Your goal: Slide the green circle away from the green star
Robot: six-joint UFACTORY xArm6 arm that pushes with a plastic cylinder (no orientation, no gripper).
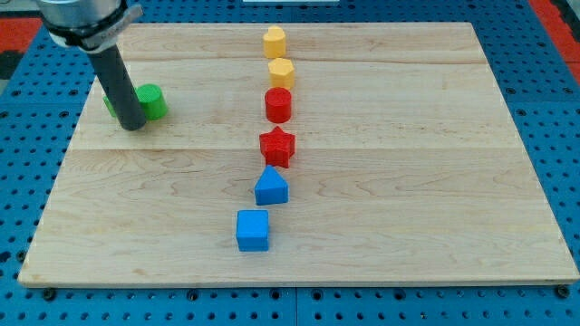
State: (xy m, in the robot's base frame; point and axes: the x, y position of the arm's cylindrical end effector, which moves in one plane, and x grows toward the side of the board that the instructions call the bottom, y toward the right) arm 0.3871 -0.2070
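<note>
The green circle [150, 101] sits near the view's top left of the wooden board [408, 181]. A bit of green, the green star [110, 105], peeks out to the left of my dark rod and is mostly hidden behind it. My tip [132, 125] rests on the board between the two green blocks, touching or nearly touching the circle's lower left side.
A column of blocks runs down the middle: a yellow block [274, 41], a yellow hexagon-like block [281, 71], a red cylinder [278, 104], a red star [277, 146], a blue house-shaped block [271, 186] and a blue cube [253, 229].
</note>
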